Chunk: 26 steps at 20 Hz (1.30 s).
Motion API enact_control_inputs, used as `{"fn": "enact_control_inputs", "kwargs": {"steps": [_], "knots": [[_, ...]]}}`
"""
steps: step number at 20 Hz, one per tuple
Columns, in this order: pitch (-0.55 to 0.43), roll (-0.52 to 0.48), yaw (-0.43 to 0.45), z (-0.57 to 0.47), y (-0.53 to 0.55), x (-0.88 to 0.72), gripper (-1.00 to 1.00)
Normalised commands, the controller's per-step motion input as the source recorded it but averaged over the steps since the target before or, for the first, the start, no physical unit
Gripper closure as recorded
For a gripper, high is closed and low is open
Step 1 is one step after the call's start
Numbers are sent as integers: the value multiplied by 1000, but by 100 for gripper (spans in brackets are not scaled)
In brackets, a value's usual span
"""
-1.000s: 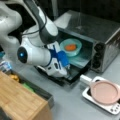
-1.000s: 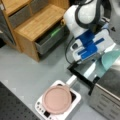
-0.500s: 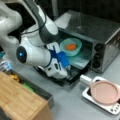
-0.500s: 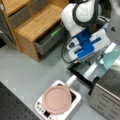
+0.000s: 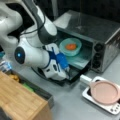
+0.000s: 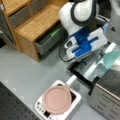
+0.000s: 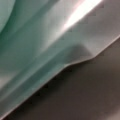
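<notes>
Gripper: the gripper [image 5: 67,72] hangs at the front edge of the open toaster oven door [image 5: 75,72]; in a front view its white-and-blue body [image 6: 85,46] sits just above that door. Its fingers are hidden, so I cannot tell how wide it stands or whether it grips anything.
Wrist view: the edge of the teal bowl at the upper left, a teal reflection on a shiny metal tray, and a dark area below it, close up.
Nearest thing: the teal bowl [image 5: 70,47] with an orange piece of food [image 5: 71,46] in it rests inside the toaster oven [image 5: 100,37], just beyond the gripper and apart from it.
Farther out: a pink frying pan [image 5: 104,92] lies on a white induction hob [image 5: 111,107], beyond the door, well apart from the gripper; both front views show it [image 6: 57,99].
Behind the arm: a wooden drawer unit [image 6: 35,27], away from the oven.
</notes>
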Motion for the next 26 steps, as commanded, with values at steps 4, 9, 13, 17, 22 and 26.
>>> {"fn": "enact_control_inputs", "kwargs": {"steps": [4, 9, 13, 17, 22, 26], "knots": [[118, 20, 277, 144, -354, 250, -100], [181, -13, 226, 271, -342, 191, -100], [169, -83, 163, 285, -276, 161, -100], [138, -137, 68, 192, -63, 113, -100], [113, -219, -23, 111, 165, 74, -100], [120, -346, -94, 159, 208, 49, -100]]}}
